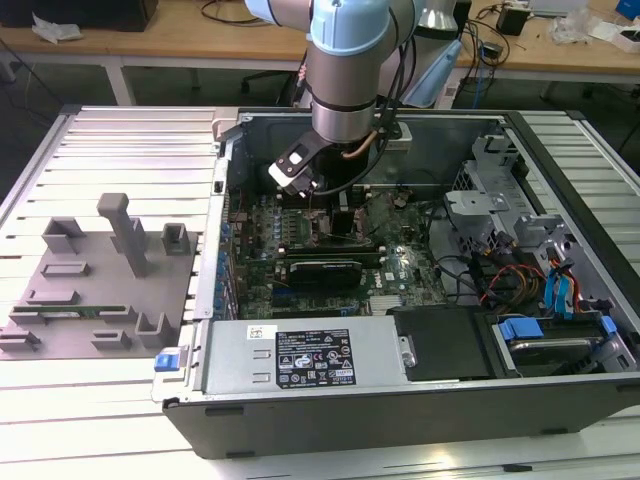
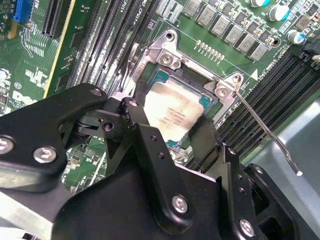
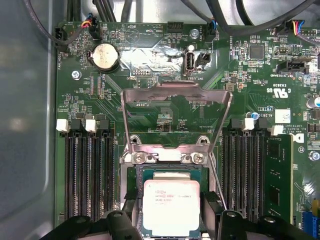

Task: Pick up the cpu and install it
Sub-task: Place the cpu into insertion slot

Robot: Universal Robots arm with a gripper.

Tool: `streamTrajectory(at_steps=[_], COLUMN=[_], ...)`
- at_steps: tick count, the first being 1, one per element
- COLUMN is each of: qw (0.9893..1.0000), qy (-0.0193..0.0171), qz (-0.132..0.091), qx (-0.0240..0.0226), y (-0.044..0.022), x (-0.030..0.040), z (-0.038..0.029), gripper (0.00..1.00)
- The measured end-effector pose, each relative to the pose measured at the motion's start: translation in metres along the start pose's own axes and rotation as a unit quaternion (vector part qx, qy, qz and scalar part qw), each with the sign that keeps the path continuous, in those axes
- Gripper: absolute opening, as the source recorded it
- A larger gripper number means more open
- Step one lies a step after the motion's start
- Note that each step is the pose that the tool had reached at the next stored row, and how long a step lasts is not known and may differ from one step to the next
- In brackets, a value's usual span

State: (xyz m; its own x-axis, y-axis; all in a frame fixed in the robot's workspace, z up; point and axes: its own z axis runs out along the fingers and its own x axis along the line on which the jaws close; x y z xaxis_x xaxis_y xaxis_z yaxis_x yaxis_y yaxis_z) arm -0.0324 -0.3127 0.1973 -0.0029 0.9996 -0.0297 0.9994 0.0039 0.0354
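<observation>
Slatted metal table [image 1: 110, 130] carries an open computer case [image 1: 420, 395], with the arm reaching down inside to the motherboard [image 3: 250, 75]. In both wrist views the gripper [image 2: 170, 122] has its jaws pinching the cpu [image 3: 171, 207] by two opposite edges. The chip lies flat between them over the socket [image 3: 170, 173], just beside the raised load plate [image 3: 177, 92]. Full seating cannot be told.

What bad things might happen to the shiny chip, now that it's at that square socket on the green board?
1. The cpu lies at the socket with the gripper close around it. If it is a bit crooked, pushing might hurt the chip or the socket.
2. The metal hold-down frame stands open right beside the chip, and the thin lever sticks out nearby. The gripper might knock either one.
</observation>
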Motion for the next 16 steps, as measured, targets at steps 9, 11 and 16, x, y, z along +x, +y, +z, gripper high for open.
streamTrajectory(at_steps=[9, 11, 16], qw=[1.0, 1.0, 1.0], qy=[0.0, 0.0001, 0.0], qz=[0.0, -0.001, -0.001], qx=[0.0, -0.0001, 0.0], y=[0.0001, 0.0002, 0.0003], x=[0.0, 0.0, 0.0], z=[-0.0002, -0.0004, -0.0008], gripper=[0.55, 0.55, 0.55])
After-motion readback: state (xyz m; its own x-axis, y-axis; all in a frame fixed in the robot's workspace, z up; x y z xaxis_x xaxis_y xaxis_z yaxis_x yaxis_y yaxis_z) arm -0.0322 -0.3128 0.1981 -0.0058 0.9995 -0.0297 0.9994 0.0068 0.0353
